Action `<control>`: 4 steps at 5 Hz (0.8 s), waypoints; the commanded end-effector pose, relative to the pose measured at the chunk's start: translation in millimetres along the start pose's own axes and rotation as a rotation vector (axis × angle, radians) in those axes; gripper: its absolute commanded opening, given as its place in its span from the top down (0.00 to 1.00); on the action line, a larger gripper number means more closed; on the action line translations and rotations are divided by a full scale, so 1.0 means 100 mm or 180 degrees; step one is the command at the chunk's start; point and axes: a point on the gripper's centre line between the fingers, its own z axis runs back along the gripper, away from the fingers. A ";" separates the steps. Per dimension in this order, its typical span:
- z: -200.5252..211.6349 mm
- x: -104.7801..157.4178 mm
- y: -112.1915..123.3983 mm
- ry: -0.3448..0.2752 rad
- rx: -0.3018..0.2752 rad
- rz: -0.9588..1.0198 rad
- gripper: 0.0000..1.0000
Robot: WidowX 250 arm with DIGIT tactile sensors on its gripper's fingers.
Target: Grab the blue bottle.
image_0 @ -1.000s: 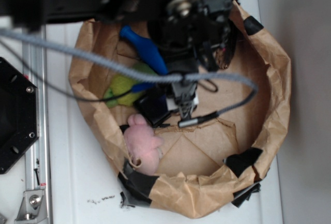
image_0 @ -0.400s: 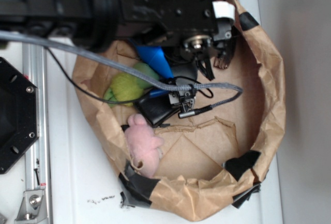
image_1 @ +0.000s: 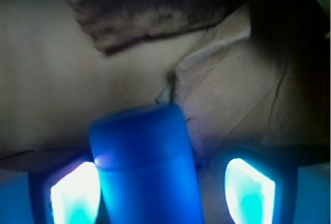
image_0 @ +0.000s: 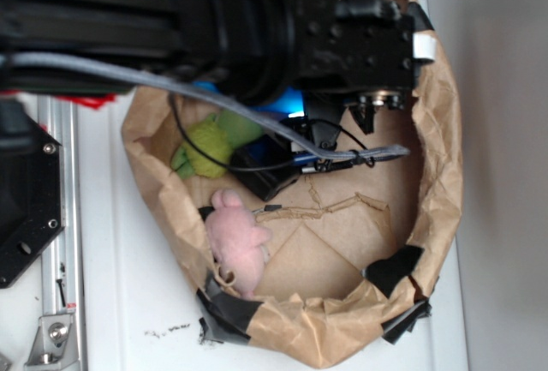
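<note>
In the wrist view the blue bottle [image_1: 145,167] fills the lower middle, its rounded end pointing away over the brown paper. My gripper [image_1: 161,190] is open and straddles it. The left finger [image_1: 75,193] lies against the bottle's side, while a gap of paper shows between the bottle and the right finger [image_1: 248,190]. From the exterior view only a small patch of the blue bottle [image_0: 293,102] shows under the black arm, which hides the gripper's fingertips.
Everything sits in a crumpled brown paper bag [image_0: 441,174] patched with black tape. A green plush [image_0: 210,144], a black object [image_0: 265,174] and a pink plush [image_0: 235,238] lie at its left side. A black plate [image_0: 26,200] and metal rail [image_0: 60,302] stand outside, left.
The arm has swung further over the back of the bag and down. It now covers most of the blue bottle, which was plainly visible a second ago.
</note>
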 end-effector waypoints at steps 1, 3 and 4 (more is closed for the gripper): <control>0.14 0.21 0.29 -0.0207 0.0065 0.0066 0.00; 0.40 -0.05 0.43 -0.0415 -0.0212 0.0377 1.00; 0.72 -0.08 0.44 -0.0507 -0.0563 0.0395 1.00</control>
